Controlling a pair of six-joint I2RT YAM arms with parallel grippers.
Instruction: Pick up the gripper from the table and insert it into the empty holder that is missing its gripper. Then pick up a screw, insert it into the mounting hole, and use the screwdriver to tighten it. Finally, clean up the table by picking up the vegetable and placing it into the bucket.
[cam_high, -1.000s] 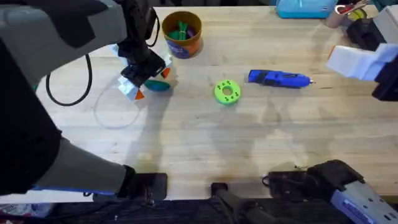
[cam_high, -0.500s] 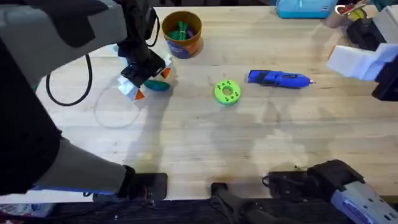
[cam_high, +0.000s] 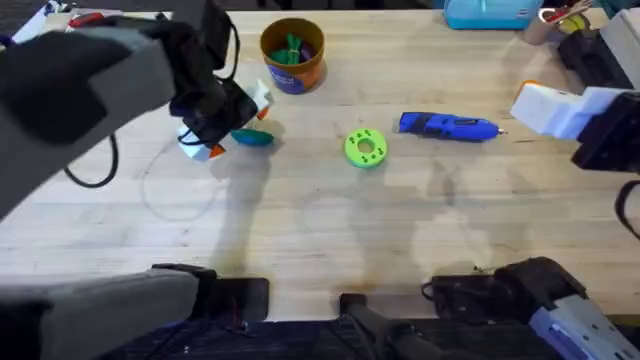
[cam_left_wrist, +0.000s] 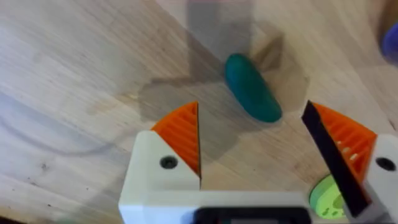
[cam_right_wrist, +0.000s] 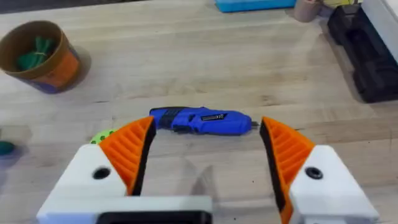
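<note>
The left hand (cam_left_wrist: 252, 158) hangs wide open and empty just above the vegetable (cam_left_wrist: 252, 94), at the overhead frame's upper left; probably best lowered squarely astride it before closing.

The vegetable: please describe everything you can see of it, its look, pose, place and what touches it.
The vegetable is a small, smooth, dark teal-green oblong with rounded ends, plastic-looking. It lies flat on the wooden table, in the overhead view below the bucket and left of the lime-green disc. The left pincer hangs open just above it; nothing but the table touches it.
</note>
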